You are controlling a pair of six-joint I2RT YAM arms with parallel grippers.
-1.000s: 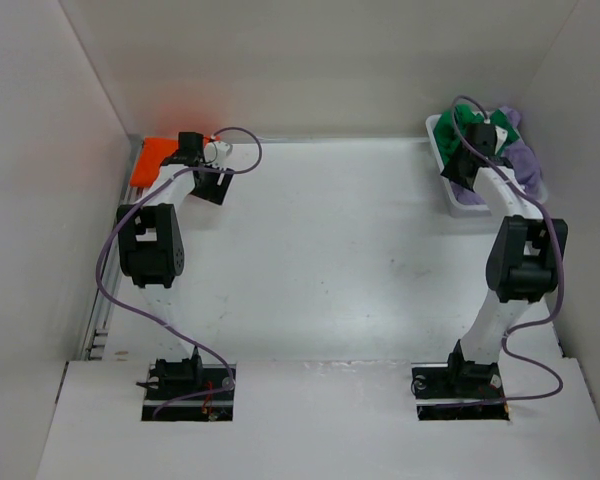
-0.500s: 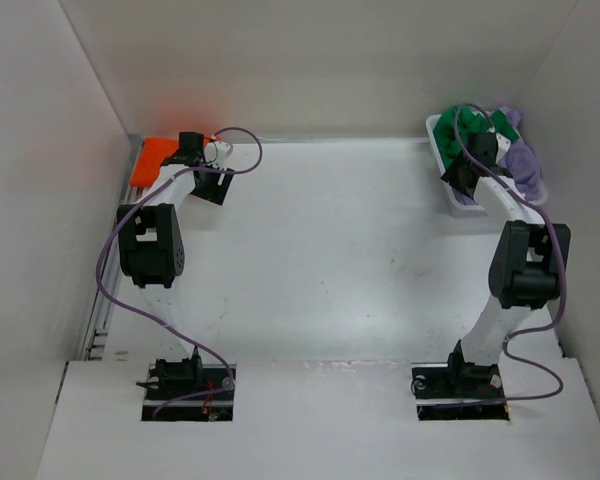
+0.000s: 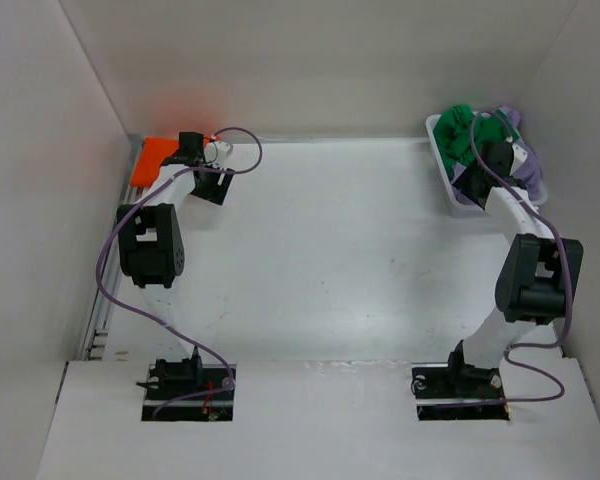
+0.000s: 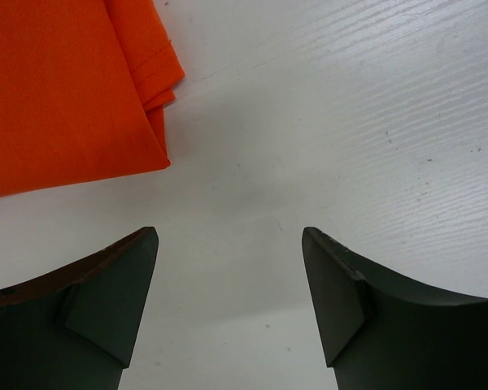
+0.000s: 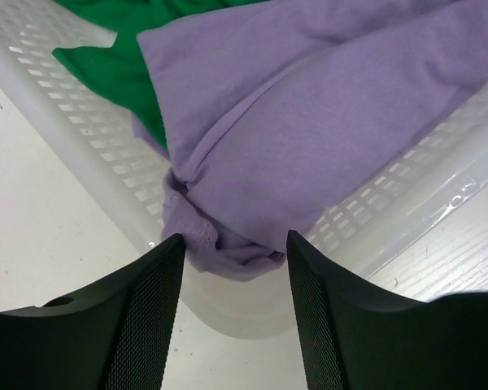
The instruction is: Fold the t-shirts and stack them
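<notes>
The orange t-shirt (image 3: 152, 158) lies folded flat in the far left corner, and its edge (image 4: 65, 89) fills the upper left of the left wrist view. My left gripper (image 3: 183, 150) (image 4: 228, 236) hovers open just beside it, over bare table, holding nothing. The lavender t-shirt (image 3: 526, 162) (image 5: 309, 122) and the green t-shirt (image 3: 461, 134) (image 5: 122, 65) lie crumpled in the white basket (image 3: 458, 207) (image 5: 73, 138). My right gripper (image 3: 492, 158) (image 5: 234, 237) is open above the basket's near end, with a bunched lavender fold lying inside the rim just beyond its tips.
White walls close in the table at the back and on both sides. A metal rail (image 3: 100, 320) runs along the left edge. The basket sits tight in the far right corner.
My right arm has swung to the right, further over the basket, uncovering more of the green t-shirt. The left arm and the orange t-shirt have not moved.
</notes>
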